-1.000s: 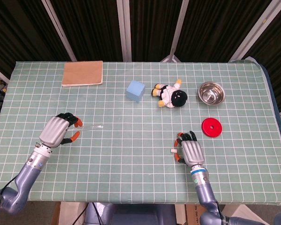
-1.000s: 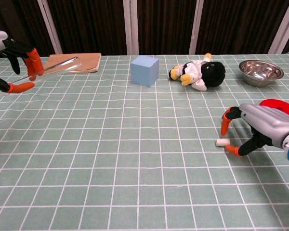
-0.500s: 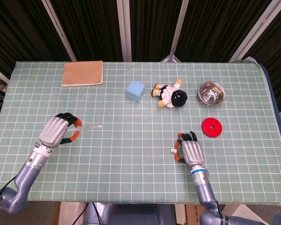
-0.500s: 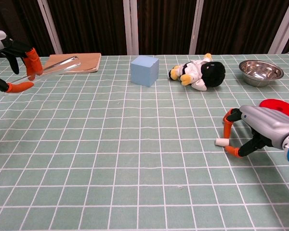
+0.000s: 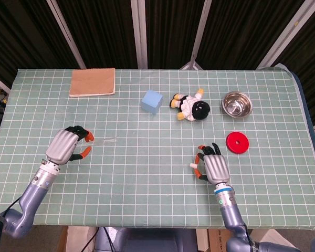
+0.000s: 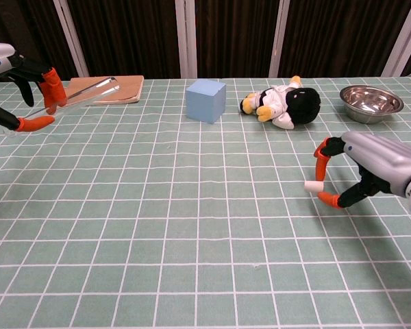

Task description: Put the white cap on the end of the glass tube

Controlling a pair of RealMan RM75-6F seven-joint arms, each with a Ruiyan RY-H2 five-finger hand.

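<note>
Both robot hands are holding their parts above the green tabletop (image 5: 157, 184).
The right robot hand (image 6: 370, 171) is pinching the white cap (image 6: 312, 186) between its orange fingertips, lifted off the cloth. The left robot hand (image 5: 67, 146) is gripping the glass tube (image 6: 89, 92), which is pointing toward the middle. Farther away are lying a red disc (image 5: 237, 142), a blue cube (image 5: 152, 101), a plush toy (image 5: 191, 107), a steel bowl (image 5: 237, 103) and a brown notebook (image 5: 93, 82).

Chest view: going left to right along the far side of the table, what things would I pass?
Brown notebook → blue cube → plush penguin toy → steel bowl.
</note>
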